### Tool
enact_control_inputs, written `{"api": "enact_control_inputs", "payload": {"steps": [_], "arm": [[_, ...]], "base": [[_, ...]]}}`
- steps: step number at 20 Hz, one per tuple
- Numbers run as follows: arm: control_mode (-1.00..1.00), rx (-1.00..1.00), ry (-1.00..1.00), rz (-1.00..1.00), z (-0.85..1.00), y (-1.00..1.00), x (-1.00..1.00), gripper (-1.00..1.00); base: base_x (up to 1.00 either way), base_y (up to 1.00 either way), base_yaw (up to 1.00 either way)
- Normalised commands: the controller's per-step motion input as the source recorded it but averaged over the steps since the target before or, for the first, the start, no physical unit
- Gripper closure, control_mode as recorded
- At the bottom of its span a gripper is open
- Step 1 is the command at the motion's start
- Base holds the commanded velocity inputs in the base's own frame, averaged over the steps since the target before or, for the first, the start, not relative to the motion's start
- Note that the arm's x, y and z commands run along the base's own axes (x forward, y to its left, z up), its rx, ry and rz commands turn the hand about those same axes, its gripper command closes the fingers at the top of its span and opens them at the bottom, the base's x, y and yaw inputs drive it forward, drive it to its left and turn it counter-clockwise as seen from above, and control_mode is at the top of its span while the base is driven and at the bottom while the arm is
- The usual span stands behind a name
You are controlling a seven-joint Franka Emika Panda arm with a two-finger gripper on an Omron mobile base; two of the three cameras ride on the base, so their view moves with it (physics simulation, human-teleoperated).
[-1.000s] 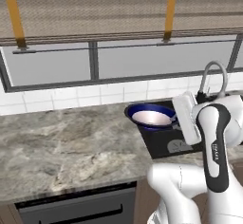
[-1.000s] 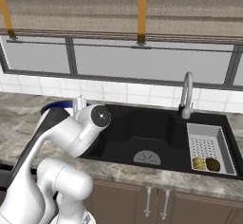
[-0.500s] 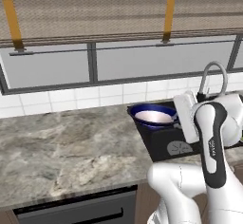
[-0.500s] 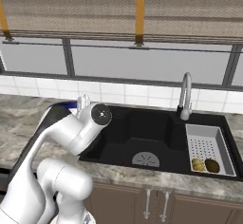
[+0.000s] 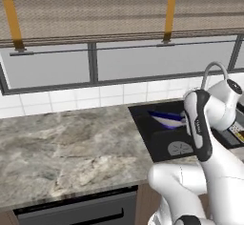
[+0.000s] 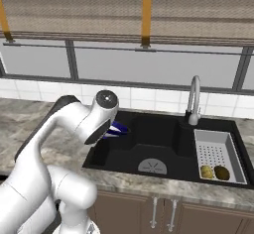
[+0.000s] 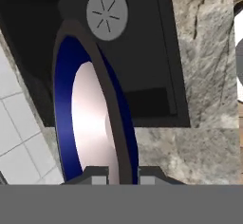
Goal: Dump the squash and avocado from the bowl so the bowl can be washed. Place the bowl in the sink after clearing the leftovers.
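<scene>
Two leftovers, squash and avocado, are already dumped in the tray inside the sink, while the emptied bowl is pinched by the gripper over the sink, not set down yet.

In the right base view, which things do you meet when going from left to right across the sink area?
bowl → drain → faucet → squash → avocado, the last two lying in the grey tray at the right of the sink.
</scene>
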Motion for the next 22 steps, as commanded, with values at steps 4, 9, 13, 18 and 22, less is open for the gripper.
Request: {"api": "enact_control_inputs", "payload": {"steps": [4, 9, 13, 18, 22], "arm": [[-1.0, 0.01, 0.38, -0.62, -0.44, -0.55, 0.08, 1.0], [-1.0, -0.07, 0.29, -0.62, -0.72, -0.69, 0.27, 1.0], [-1.0, -0.08, 0.05, -0.48, -0.48, -0.28, 0.24, 1.0], [-1.0, 0.0, 0.0, -0.03, 0.0, 0.01, 0.25, 1.0], [-1.0, 0.0, 0.0, 0.0, -0.13, -0.06, 0.58, 1.0]], "base": [[0.0, 0.0, 0.0], [0.0, 0.0, 0.0], [0.0, 0.0, 0.0], [0.0, 0.0, 0.0], [0.0, 0.0, 0.0]]}}
